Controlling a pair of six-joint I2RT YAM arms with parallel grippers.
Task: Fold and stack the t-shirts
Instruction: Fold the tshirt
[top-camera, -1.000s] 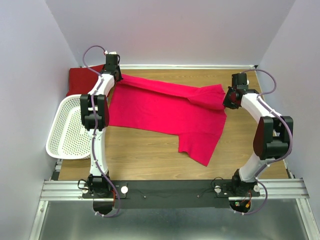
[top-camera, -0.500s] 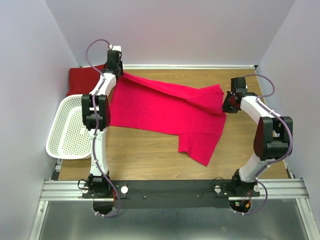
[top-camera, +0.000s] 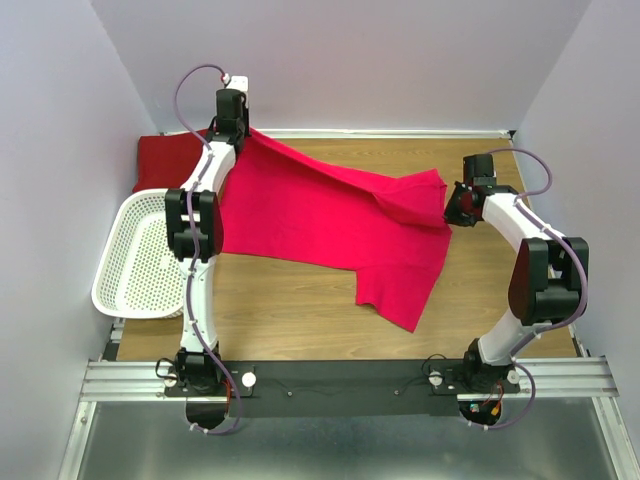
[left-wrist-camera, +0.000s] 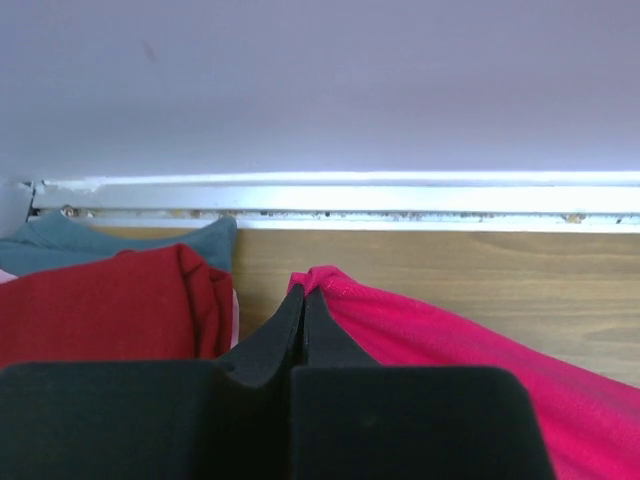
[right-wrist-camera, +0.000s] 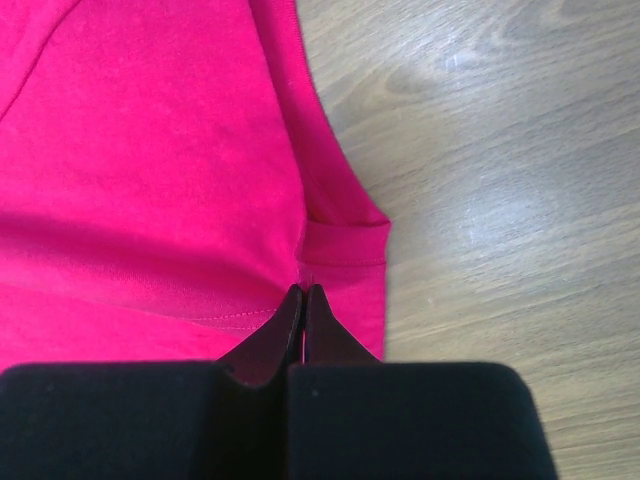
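Crosswise, the crimson-pink t-shirt (top-camera: 330, 215) is clamped by the closed left pincer (left-wrist-camera: 305, 295) at the surface's far-left corner and the closed right pincer (right-wrist-camera: 303, 292).

Shows only an edge of the teal shirt (left-wrist-camera: 90, 238), left of the left wrist view, under the red shirt (left-wrist-camera: 100, 305). Cuts that red shirt off at the left edge and behind the left gripper (left-wrist-camera: 304, 292). Hides the pinched corner of the pink shirt (left-wrist-camera: 450, 350) inside that gripper's shut jaws. Crops it at top and left, right wrist view.

Front table (top-camera: 285, 300) open; spread t-shirt (top-camera: 320, 215) fills middle, basket (top-camera: 140, 265) blocks left.
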